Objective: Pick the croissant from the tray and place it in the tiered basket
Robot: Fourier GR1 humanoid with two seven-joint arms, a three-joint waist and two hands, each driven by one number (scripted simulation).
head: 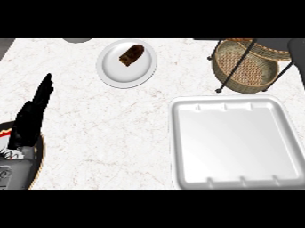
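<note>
Croissant (131,54) on plate (115,73), well beyond left hand (31,116)

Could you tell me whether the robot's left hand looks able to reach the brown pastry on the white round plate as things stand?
Probably yes: the black left hand is open, and only bare marble counter lies between it and the brown pastry on the white round plate.
</note>
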